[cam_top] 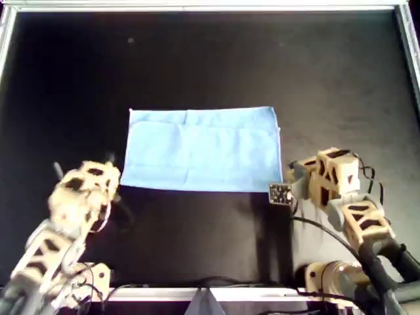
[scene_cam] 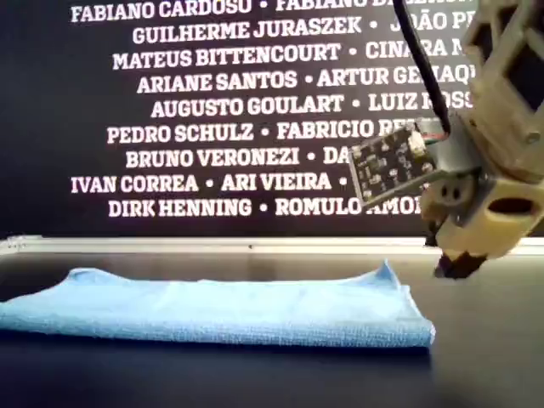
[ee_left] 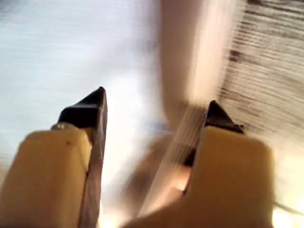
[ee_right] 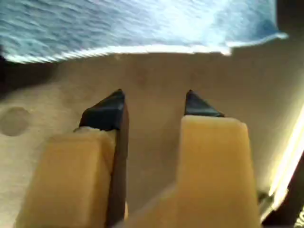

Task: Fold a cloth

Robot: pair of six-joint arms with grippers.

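Note:
The cloth (cam_top: 203, 149) is a light-blue rectangle lying flat in the middle of the black table, and it looks folded into layers in the exterior view (scene_cam: 212, 310). My right gripper (cam_top: 292, 172) hovers just off the cloth's near corner at the overhead view's right. It is open and empty (ee_right: 154, 102), with the cloth's edge (ee_right: 133, 23) ahead of its fingertips. In the exterior view it hangs above the table at the right (scene_cam: 450, 263). My left gripper (cam_top: 85, 167) is at the overhead view's left, beside the cloth's near left corner. It is open and holds nothing (ee_left: 156, 107), and that view is motion-blurred.
A silver frame (cam_top: 210, 6) rims the black table. A small circuit board (cam_top: 280, 194) juts from the right gripper toward the cloth (scene_cam: 391, 161). Cables trail behind both arms near the overhead view's bottom edge. A dark wall with white names (scene_cam: 212, 110) stands behind.

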